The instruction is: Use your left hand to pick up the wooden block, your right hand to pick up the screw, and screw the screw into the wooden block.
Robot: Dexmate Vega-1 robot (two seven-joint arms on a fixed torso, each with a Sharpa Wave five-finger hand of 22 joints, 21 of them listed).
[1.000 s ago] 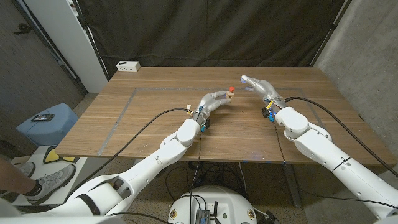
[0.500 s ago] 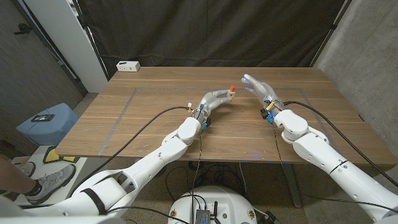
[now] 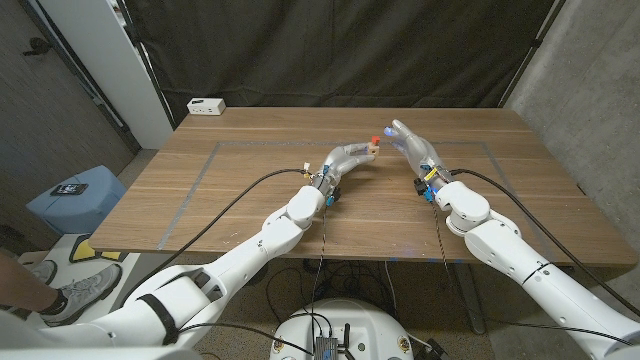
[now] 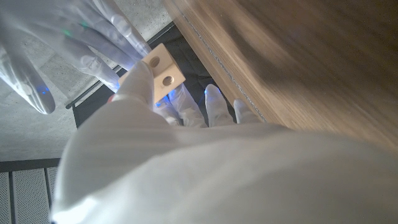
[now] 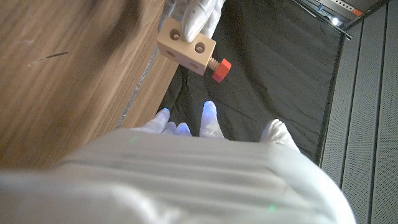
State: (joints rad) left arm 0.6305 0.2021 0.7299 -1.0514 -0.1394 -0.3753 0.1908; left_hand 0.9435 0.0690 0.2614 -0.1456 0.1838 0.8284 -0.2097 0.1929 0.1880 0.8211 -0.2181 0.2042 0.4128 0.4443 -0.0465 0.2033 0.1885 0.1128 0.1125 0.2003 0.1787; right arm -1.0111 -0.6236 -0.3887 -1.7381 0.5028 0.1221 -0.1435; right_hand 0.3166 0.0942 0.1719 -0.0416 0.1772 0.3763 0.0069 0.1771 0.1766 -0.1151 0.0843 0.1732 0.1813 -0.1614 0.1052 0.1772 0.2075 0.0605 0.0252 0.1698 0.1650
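Above table middle, left hand (image 3: 352,158) gripping wooden block (image 5: 186,46) with red screw (image 5: 221,69) sticking out; right hand (image 3: 410,140) hovering just right, fingers spread, holding nothing

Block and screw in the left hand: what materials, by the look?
Wooden block: pale unfinished wood, likely; matte, faint grain, drilled round holes. Screw: red hex head, tan threaded shank; painted wood or plastic, cannot tell which. It sits in the block's side. Left hand holds the block above the table; right hand is close, fingers spread.

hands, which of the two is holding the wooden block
The left hand: its fingers grip the wooden block with the red screw in it. The right hand holds nothing.
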